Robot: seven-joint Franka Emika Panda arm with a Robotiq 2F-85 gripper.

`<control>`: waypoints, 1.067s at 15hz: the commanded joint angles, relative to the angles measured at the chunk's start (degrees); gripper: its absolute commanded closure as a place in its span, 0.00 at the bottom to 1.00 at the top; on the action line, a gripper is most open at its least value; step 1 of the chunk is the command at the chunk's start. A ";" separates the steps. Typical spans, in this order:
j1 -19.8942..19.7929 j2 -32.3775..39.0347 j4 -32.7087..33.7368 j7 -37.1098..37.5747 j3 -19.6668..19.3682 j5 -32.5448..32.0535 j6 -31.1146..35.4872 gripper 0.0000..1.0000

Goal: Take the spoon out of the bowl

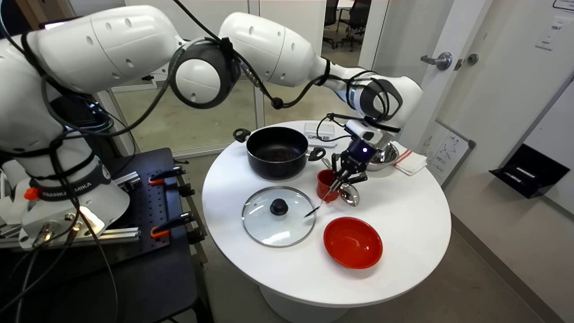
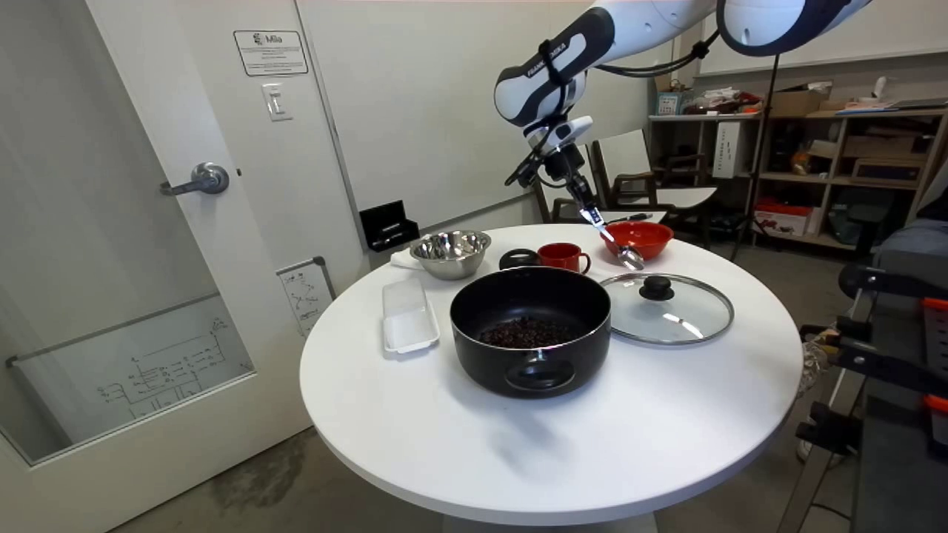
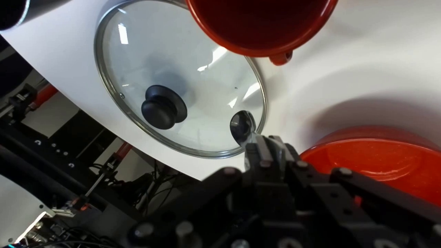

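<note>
Well, the gripper (image 3: 273,153) over there is pinching the spoon (image 3: 242,126), whose head pokes out near the edge of the glass lid (image 1: 274,225). I can see the steel bowl (image 2: 450,268) standing well apart from that lid, with the red mug (image 2: 560,258) between them.

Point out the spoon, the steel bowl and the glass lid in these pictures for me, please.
Spoon (image 3: 242,127): in the wrist view, on its rounded head.
Steel bowl (image 2: 453,267): in an exterior view, on its outer wall.
Glass lid (image 1: 279,207): in an exterior view, on its black knob.
</note>
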 commanded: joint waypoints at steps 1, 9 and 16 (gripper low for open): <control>0.29 2.21 3.31 -0.94 -0.75 -1.59 -1.33 0.99; 0.69 3.66 3.88 -2.46 -1.30 -4.20 -0.51 0.99; 0.57 4.64 4.86 -3.45 -1.19 -5.28 2.68 0.99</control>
